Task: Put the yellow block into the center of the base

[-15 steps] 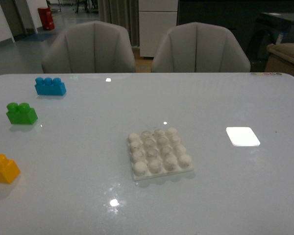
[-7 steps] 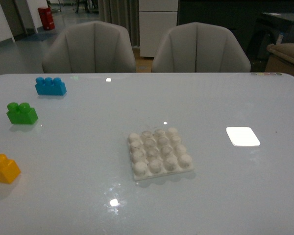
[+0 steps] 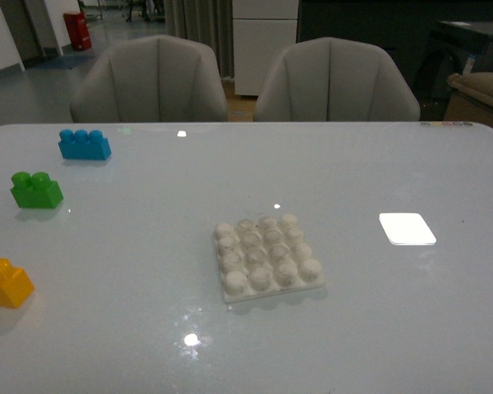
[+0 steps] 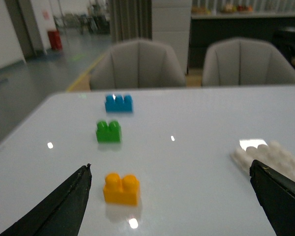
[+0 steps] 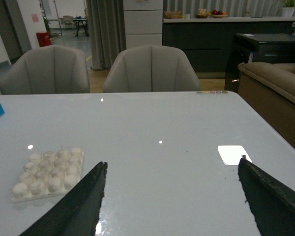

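**A:** How do the jaws stand?

**B:** Both pairs are released. The left gripper (image 4: 169,167) is spread wide with nothing between its dark fingers (image 4: 64,206). The right gripper (image 5: 172,162) is just as wide apart and also empty.

**A:** And the yellow block?

**B:** The yellow block (image 3: 6,281) sits upright on the table (image 3: 148,328) at the near left edge, studs up. In the left wrist view it lies ahead of the spread jaws, touched by neither finger.

**A:** The base?

**B:** The base (image 3: 267,256) lies flat near the table's middle, well apart from the yellow block and to its right. All of its studs are bare.

**A:** What else is out there?

**B:** A green two-stud brick (image 3: 36,190) lies farther back on the left, and a blue three-stud brick (image 3: 84,144) farther still. A bright white rectangle (image 3: 407,228) lies right of the base. Two grey chairs (image 3: 150,80) stand beyond the far edge.
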{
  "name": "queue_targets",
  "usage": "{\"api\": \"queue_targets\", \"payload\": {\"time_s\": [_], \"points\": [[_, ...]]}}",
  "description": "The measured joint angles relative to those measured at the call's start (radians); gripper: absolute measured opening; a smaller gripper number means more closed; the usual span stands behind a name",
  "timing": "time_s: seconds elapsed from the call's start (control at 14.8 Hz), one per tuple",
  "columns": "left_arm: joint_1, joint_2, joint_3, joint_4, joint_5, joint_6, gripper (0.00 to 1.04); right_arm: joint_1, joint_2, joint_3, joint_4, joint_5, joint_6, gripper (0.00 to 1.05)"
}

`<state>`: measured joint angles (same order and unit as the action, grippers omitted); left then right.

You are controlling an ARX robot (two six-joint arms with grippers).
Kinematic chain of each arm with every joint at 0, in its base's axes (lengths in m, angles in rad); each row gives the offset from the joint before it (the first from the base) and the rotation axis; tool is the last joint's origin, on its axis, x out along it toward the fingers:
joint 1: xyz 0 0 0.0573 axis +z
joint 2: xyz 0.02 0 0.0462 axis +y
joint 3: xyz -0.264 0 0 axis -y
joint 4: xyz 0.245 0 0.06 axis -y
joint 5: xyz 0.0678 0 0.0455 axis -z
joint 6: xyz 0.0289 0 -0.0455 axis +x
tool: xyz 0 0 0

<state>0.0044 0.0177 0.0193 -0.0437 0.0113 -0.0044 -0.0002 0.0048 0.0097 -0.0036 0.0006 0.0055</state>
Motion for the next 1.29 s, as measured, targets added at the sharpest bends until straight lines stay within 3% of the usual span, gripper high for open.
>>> {"api": "queue_targets", "payload": {"time_s": [0.07,0.14,0.2,0.34,0.61,0.95,1.29], "points": [[0.045,0.124,0.098,-0.221,0.097,-0.015,0.98,0.000,0.000,0.000,0.001,-0.001,0.000,0.91],[0.086,0.238,0.192,-0.324,0.149,-0.023,0.98,0.000,0.000,0.000,0.001,0.000,0.000,1.00],[0.097,0.271,0.240,-0.277,0.181,-0.022,0.98,0.000,0.000,0.000,0.000,0.000,0.000,0.97],[0.095,0.450,0.296,-0.035,0.192,-0.002,0.98,0.000,0.000,0.000,0.001,0.000,0.000,0.98],[0.016,1.178,0.396,0.531,0.158,0.039,0.98,0.000,0.000,0.000,0.000,0.000,0.000,0.98],[0.055,1.798,0.584,0.639,0.190,-0.026,0.98,0.000,0.000,0.000,0.000,0.000,0.000,0.98],[0.156,1.839,0.633,0.676,0.223,-0.014,0.98,0.000,0.000,0.000,0.000,0.000,0.000,0.98]]}}
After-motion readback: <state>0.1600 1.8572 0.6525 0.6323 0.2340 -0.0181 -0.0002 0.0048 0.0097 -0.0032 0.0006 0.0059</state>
